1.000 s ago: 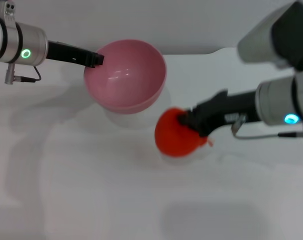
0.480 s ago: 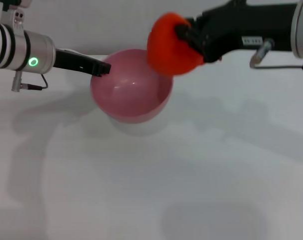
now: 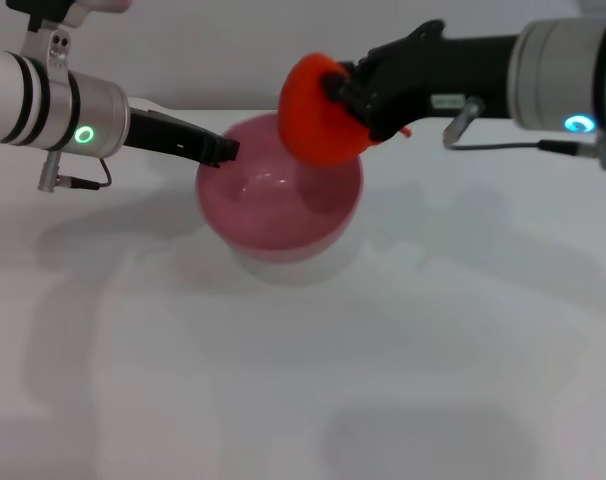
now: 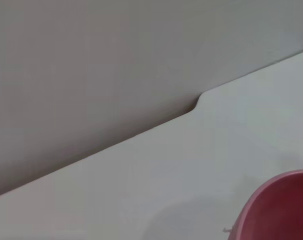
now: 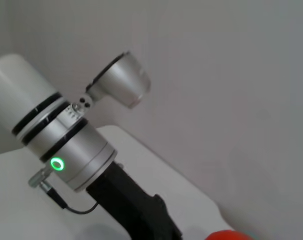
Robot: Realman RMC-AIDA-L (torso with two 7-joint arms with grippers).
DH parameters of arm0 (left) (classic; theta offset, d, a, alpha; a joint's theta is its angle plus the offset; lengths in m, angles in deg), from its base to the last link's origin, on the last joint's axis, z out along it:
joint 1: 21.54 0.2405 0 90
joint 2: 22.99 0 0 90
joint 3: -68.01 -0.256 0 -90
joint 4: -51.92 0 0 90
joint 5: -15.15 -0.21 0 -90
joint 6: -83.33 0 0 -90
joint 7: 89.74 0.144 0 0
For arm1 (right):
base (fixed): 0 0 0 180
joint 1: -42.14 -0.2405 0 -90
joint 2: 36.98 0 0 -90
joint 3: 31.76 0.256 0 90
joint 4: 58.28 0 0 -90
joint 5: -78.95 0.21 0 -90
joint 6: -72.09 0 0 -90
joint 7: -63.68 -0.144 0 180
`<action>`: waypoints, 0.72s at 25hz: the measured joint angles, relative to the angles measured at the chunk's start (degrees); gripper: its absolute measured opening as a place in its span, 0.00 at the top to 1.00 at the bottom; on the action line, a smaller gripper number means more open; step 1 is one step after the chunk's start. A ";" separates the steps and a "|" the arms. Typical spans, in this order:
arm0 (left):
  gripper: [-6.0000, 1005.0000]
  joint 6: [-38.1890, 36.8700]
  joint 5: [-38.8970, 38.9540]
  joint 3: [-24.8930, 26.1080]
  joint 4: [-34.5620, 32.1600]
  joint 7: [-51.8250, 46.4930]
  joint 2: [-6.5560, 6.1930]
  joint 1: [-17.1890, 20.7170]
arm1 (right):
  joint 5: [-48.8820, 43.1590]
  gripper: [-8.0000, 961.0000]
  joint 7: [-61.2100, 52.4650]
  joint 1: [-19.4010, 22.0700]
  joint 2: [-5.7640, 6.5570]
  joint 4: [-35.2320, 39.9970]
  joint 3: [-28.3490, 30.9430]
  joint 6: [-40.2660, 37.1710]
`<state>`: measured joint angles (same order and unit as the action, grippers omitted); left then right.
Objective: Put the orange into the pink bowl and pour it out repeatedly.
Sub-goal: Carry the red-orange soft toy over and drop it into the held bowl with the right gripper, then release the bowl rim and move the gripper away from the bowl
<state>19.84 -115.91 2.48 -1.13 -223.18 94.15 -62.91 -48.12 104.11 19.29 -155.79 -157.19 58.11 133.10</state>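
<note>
Within the last second the right gripper (image 3: 345, 92), clamped on the orange (image 3: 318, 112), has carried it from the table to above the bowl's (image 3: 283, 215) 1 o'clock rim, while the left gripper (image 3: 223, 152) pinches the 10 o'clock rim, so release looks imminent.

The orange (image 3: 321, 112) covers the far rim of the pink bowl (image 3: 280, 205) and hides one of the right gripper's (image 3: 345, 95) fingertips, so can't really see the grip. Left gripper (image 3: 223, 151) tips blend into the left rim. Left wrist view only catches a cut-off sliver of bowl (image 4: 279, 210); right wrist view shows mostly the left arm and just the orange's top (image 5: 229, 235).
</note>
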 joint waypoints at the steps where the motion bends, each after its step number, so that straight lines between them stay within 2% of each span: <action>1: 0.92 -0.09 0.00 0.00 0.00 0.13 0.06 -0.09 | 0.74 0.84 0.88 -0.29 0.00 1.53 -0.28 -0.77; 6: 0.92 -0.40 0.01 -0.59 0.18 0.35 0.12 -0.40 | 2.22 0.82 5.07 -1.46 -0.04 5.58 -2.26 -2.34; 12: 0.92 -0.43 -0.02 -0.79 0.39 0.39 0.09 -0.40 | 2.30 0.80 5.95 -0.63 -0.11 5.48 -4.22 -4.62; 17: 0.92 -0.45 -0.01 -0.83 0.39 0.39 0.10 -0.11 | 2.40 0.57 6.06 0.12 -0.10 4.78 -4.26 -5.32; 18: 0.92 -0.45 0.01 -0.83 0.39 0.38 0.10 -0.09 | 2.40 0.55 6.16 0.43 -0.11 4.41 -4.27 -5.61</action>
<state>19.39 -115.89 1.65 -0.74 -222.79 94.25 -63.00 -45.71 110.27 19.72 -155.90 -152.78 53.84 127.49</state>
